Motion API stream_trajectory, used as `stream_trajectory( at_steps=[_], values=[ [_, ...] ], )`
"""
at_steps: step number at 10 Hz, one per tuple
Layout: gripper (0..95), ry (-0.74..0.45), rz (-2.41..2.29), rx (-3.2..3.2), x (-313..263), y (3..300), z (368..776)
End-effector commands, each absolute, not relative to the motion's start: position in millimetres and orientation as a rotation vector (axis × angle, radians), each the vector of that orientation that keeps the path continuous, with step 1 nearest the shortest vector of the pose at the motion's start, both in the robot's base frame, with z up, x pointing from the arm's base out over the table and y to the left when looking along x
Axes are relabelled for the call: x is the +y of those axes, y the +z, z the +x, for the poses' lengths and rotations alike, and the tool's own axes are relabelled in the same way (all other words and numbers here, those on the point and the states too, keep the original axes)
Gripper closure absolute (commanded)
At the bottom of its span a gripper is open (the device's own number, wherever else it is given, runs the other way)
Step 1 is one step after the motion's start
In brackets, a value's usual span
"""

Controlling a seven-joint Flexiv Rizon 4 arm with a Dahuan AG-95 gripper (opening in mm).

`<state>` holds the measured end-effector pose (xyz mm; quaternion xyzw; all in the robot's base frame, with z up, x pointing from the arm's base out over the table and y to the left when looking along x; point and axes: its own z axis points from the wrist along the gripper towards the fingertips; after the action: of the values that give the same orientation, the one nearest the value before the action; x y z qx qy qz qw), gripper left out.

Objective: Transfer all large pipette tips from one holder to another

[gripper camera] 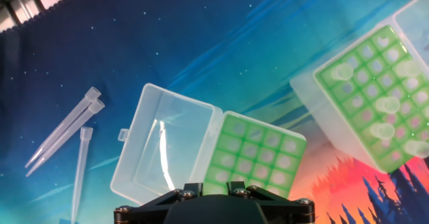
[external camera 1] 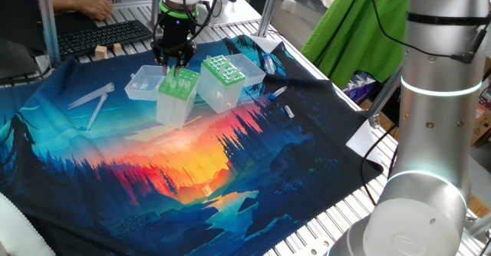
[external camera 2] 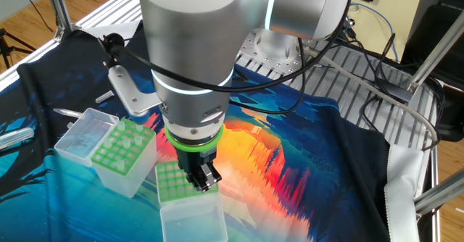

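The light-green-topped holder (external camera 1: 176, 93) (gripper camera: 258, 158) stands mid-cloth with its clear lid (gripper camera: 167, 150) open beside it; its wide holes look empty. The darker dotted-top holder (external camera 1: 225, 70) (gripper camera: 375, 96) stands next to it and carries several clear pipette tips (gripper camera: 387, 104) upright. Three more tips (gripper camera: 64, 130) (external camera 1: 96, 103) lie loose on the cloth to the left. My gripper (external camera 1: 175, 67) (external camera 2: 207, 182) hangs just above the light-green holder (external camera 2: 176, 182). In the hand view its black fingers and fingertips show at the bottom edge. I see nothing held.
A keyboard (external camera 1: 103, 35) with a person's hand and small wooden blocks (external camera 1: 107, 50) lie behind the cloth. Small pen-like items (external camera 1: 280, 95) lie right of the holders. A second silver arm (external camera 1: 433, 133) stands at the near right. The patterned cloth (external camera 1: 230, 179) covers the table.
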<state>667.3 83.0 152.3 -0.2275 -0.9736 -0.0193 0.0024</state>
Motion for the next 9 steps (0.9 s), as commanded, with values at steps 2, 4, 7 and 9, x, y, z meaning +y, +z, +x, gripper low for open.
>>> stream_trajectory(
  at_steps=[2,4,7,9],
  values=[
    [76.0,-0.063,-0.713,-3.057,82.9,150.8,666.7],
    [76.0,-0.063,-0.710,-3.061,82.5,149.4,666.3],
    [76.0,-0.066,-0.710,-3.065,82.8,146.9,665.2],
    [76.0,-0.066,-0.711,-3.071,82.8,145.5,665.2]
  ],
)
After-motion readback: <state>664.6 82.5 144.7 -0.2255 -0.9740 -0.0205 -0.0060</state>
